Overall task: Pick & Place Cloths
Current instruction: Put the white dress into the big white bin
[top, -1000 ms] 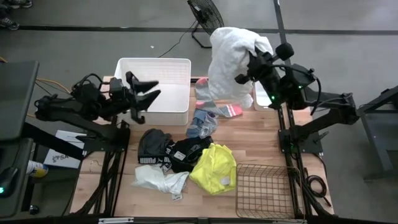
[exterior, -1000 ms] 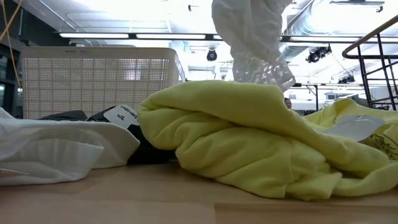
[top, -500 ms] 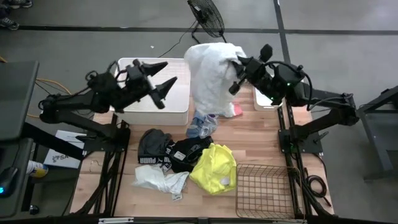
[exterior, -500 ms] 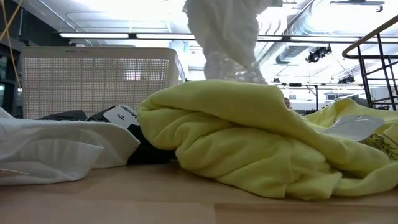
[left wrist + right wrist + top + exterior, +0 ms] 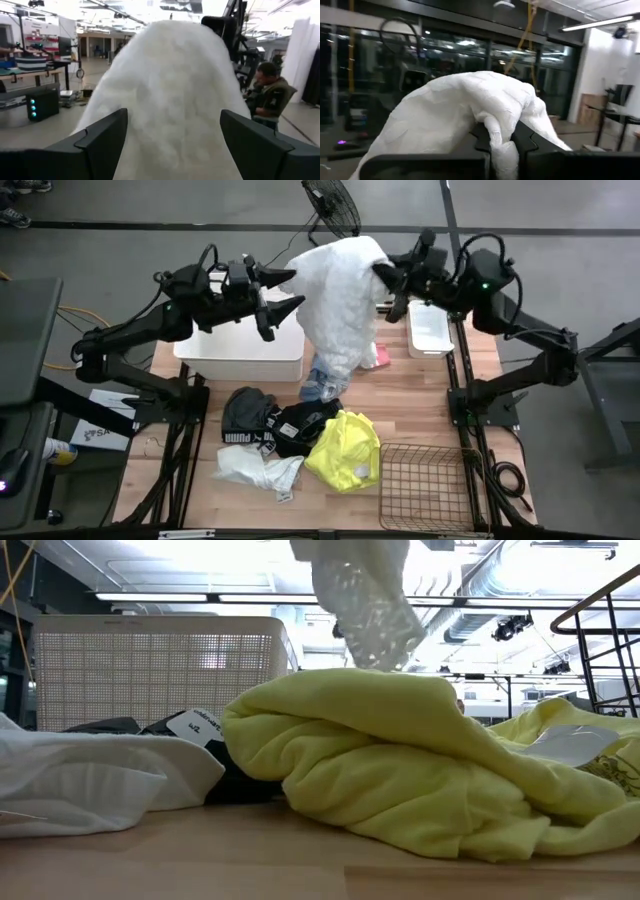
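Note:
A big white cloth (image 5: 338, 295) hangs above the table's far middle, with my right gripper (image 5: 388, 277) shut on it. My left gripper (image 5: 298, 290) stands open at the cloth's left side, both fingers pointing at the white bulk (image 5: 172, 100). Small grey-blue socks (image 5: 322, 385) lie on the wood below the cloth. Nearer lie black cloths with white print (image 5: 268, 425), a neon yellow cloth (image 5: 345, 448) and another white cloth (image 5: 255, 470). My left gripper is at the white cloth's left side, but I cannot tell whether its fingers touch it. My right gripper pinches a bunched fold of the white cloth (image 5: 500, 145) between its two fingers, coming level from the table's right. The cloth drapes over the fingers and hangs slack below them (image 5: 335, 355).
A white tub (image 5: 245, 345) stands at the far left under my left arm. A small white tray (image 5: 430, 330) sits at the far right. A brown wire basket (image 5: 425, 485) stands at the near right. A floor fan (image 5: 332, 202) stands beyond the table.
My left gripper has risen from over the tub, gone toward the table's right up to the white cloth, and opened wider. My right gripper has rolled and shifted toward the left, and the cloth hanging from it has swung toward the left.

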